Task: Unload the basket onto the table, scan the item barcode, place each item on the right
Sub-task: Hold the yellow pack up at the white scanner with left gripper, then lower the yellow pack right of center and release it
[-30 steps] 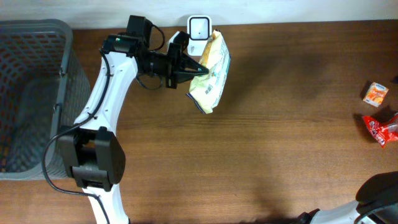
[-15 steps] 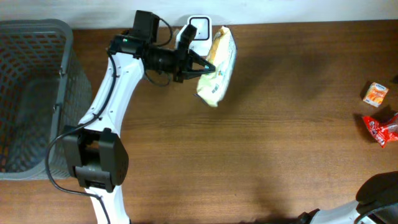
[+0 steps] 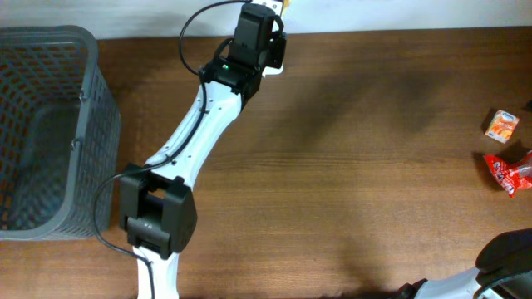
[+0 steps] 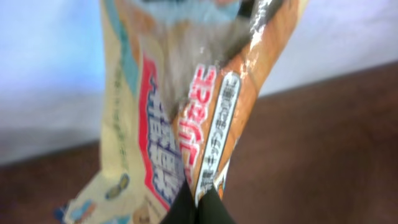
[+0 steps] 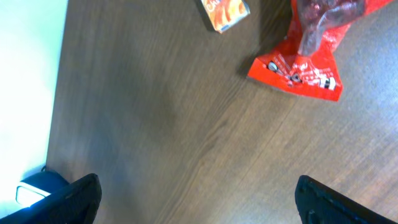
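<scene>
The item is a cream and orange snack bag (image 4: 180, 112) with printed labels; it fills the left wrist view, hanging over the table's far edge against the pale wall. My left gripper (image 4: 198, 202) is shut on the bag's lower edge. From overhead, the left arm (image 3: 249, 50) reaches to the table's far edge and covers the scanner, and only a sliver of the bag (image 3: 283, 4) shows. I see no barcode. My right gripper (image 5: 199, 205) is open above bare wood, with nothing between its fingers.
A grey mesh basket (image 3: 91, 75) stands at the left. A small orange box (image 3: 502, 124) and a red packet (image 3: 509, 173) lie at the right edge; the right wrist view also has the box (image 5: 225, 11) and packet (image 5: 305, 62). A dark, white-faced device (image 5: 34, 190) sits far left there.
The left arm has swung toward the far edge with the bag in its grip, passing over the white scanner. The bag has almost left the overhead view. The right arm has not moved.
</scene>
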Robot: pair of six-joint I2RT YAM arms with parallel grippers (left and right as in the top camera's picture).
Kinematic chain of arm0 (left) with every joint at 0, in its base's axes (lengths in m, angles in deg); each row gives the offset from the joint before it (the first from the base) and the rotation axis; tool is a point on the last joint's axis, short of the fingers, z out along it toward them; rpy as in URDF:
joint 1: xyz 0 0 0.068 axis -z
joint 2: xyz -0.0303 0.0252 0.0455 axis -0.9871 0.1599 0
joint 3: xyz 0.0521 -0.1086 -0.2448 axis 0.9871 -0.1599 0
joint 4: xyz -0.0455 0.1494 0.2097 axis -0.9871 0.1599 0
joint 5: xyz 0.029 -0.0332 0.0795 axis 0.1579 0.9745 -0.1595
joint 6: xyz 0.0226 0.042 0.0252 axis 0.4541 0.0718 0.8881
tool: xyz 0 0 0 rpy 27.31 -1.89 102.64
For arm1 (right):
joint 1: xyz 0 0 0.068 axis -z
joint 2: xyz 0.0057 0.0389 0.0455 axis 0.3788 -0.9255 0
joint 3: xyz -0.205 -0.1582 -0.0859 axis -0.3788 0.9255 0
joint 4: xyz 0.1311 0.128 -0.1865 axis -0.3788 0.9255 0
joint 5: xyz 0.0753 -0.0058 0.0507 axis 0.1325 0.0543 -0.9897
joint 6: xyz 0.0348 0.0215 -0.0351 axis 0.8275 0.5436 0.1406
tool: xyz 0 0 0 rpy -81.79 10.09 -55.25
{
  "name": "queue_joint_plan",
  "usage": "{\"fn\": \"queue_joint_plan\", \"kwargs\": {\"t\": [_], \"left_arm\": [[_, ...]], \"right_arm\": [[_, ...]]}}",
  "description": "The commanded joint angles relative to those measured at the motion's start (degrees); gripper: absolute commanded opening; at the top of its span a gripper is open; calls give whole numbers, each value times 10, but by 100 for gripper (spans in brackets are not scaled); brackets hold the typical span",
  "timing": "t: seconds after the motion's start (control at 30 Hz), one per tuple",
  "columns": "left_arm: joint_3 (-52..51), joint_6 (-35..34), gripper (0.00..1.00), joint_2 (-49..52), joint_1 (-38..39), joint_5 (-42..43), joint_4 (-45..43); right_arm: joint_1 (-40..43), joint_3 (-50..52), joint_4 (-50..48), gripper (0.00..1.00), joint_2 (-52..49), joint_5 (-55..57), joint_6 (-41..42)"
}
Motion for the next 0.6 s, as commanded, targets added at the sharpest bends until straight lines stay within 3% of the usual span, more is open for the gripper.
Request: {"fn": "queue_joint_plan", "kwargs": {"t": [0.0,0.07,0.27,0.37,0.57], "left_arm": [[9,112,0,50,-4,-33,-96],[9,151,0,79,-4,-29,-151],[9,156,0,143,-5,-11,-264],[9,183,0,144,-5,18,-266],[9,176,0,109,2,16,-238]], "right_arm": [[-1,0,1,98,-1,-3,-4],[-1,0,1,98,-1,-3,-4],[-1,0,1,99,-1,-3,-4],[-1,0,1,99,-1,-3,-4],[-1,0,1,99,-1,-3,-4]]}}
